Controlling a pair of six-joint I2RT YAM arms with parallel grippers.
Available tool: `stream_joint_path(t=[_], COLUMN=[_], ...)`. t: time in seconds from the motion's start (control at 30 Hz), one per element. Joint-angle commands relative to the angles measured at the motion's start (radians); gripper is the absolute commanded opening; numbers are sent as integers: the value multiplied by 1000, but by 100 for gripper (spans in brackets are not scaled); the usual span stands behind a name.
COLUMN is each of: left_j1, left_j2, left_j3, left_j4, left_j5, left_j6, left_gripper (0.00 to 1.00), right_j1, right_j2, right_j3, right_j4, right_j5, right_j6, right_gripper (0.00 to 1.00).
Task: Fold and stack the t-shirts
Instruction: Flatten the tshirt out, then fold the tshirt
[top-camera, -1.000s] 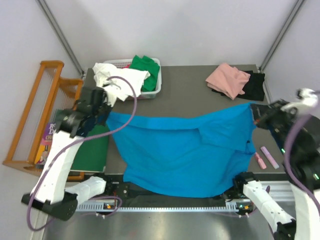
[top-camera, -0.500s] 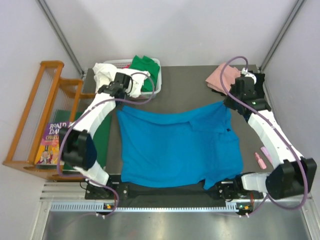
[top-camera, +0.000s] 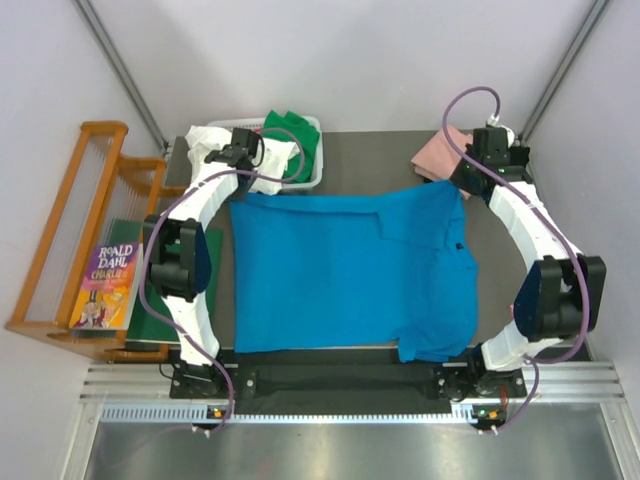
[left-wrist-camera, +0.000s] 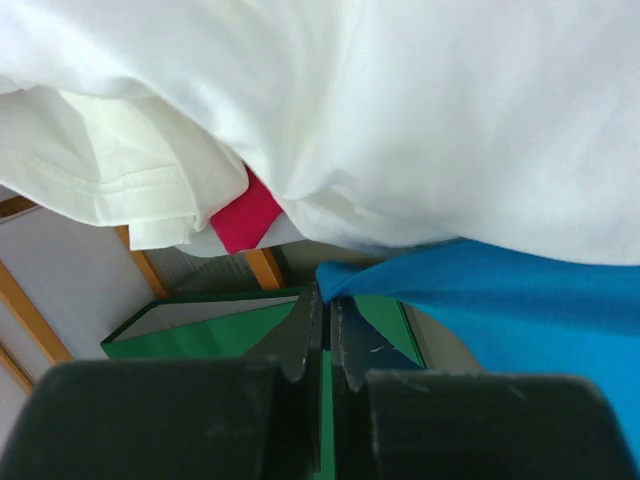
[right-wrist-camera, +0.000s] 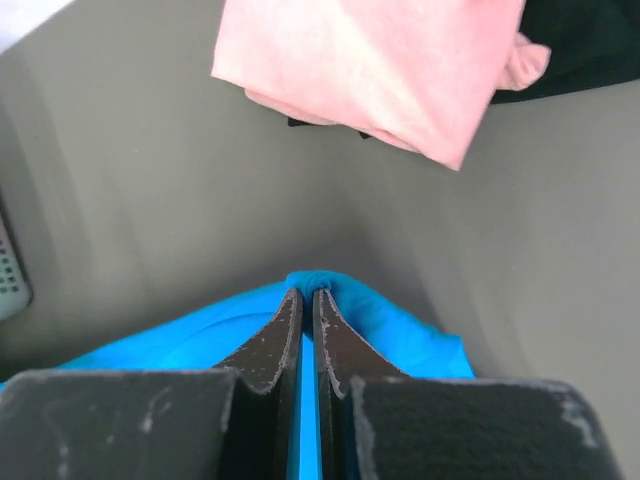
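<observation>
Fingers (left-wrist-camera: 300, 335) of the left gripper (left-wrist-camera: 322, 300) are pinching one far corner of the bright blue cotton t-shirt (top-camera: 340, 270), just in front of the white plastic mesh basket (top-camera: 318, 160), while the right gripper (right-wrist-camera: 303, 300) is clamping the other far corner, well to that basket's right. The blue t-shirt is lying spread out in front of the basket. A crumpled white t-shirt (left-wrist-camera: 400, 100) is spilling over the basket's left side, and a pink t-shirt (right-wrist-camera: 380, 60) is resting far to its right.
</observation>
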Motion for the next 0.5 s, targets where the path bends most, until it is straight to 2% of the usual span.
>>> stream_joint_path(t=[0.0, 0.3, 0.47], left_j1=[13, 11, 11], left_j2=[-14, -80, -130], left_j3=[52, 16, -41], left_j4=[21, -48, -39], left_j5=[-19, 61, 76], left_j6=[-5, -60, -61], left_gripper=[0, 0, 0], right_j1=[-12, -14, -12], right_j2=[64, 98, 138], right_j3=[51, -7, 65], right_j4=[35, 38, 9], right_j5=[-25, -91, -80], right_j6=[3, 40, 20], right_gripper=[0, 0, 0])
